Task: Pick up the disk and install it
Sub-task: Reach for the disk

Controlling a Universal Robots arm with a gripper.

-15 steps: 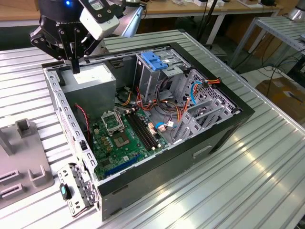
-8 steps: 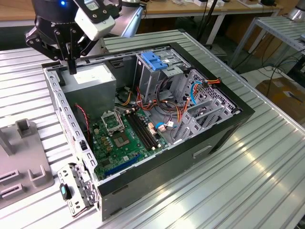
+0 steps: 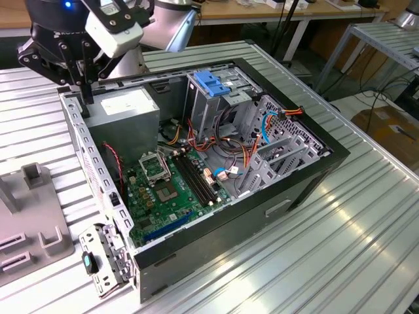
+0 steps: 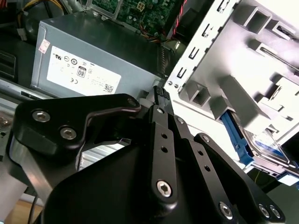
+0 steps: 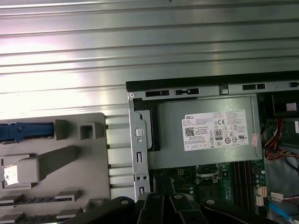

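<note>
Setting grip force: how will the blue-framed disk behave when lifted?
Probably rigid: the disk is a metal slab in a plastic frame. Likely dense for its size. Seemingly on edge in the grey holder, it might tip once freed.

Looks like a robotics lab or assembly test cell, not an office. Given away by:
- ribbed aluminium-profile worktop, robot arm over its far corner
- desktop PC case lying on its side, panel off, motherboard and power supply exposed
- grey fixture plate just beside the case, with the disk parked on it in the first wrist view
- behind: wooden desks with dangling cables, a metal frame rack, and a cardboard box down beside the worktop
</note>
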